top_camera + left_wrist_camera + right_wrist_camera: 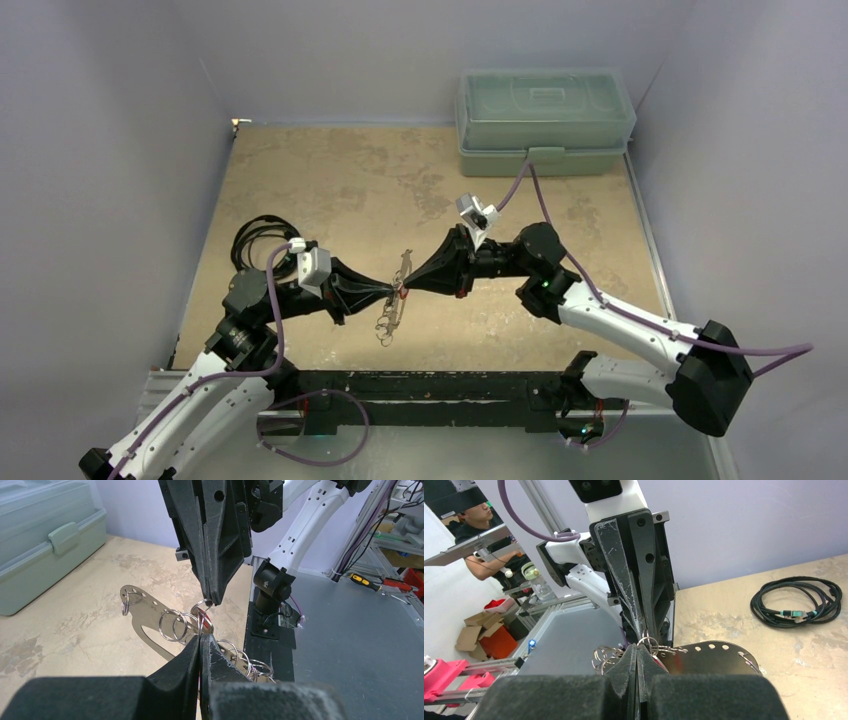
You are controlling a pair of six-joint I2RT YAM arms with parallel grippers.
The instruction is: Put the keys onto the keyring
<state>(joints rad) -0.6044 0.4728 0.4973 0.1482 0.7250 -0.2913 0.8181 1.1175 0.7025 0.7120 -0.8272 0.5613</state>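
Left hand: fingers pressed together, reaching in from the left, tip at the keyring's row of rings.

Right hand: fingers pressed together, reaching in from the right, tip to tip with the left hand. In the left wrist view its tip touches one small wire ring.

Keyring: flat silver plate with a row of holes, several thin wire rings hanging from it. It is mid-table, between the two hands, and runs across the line they make. It looks lifted off the surface. Which hand bears it cannot be told.

Key: only a speck of red head shows, just under the right hand's tip and just above the left fingertips, among the rings. Its blade is hidden, and whether either hand pinches it cannot be told.

Table: mottled tan top.

Box: pale green, lid closed, at the far right edge.

Cable: black coil, left side, beside the left arm.
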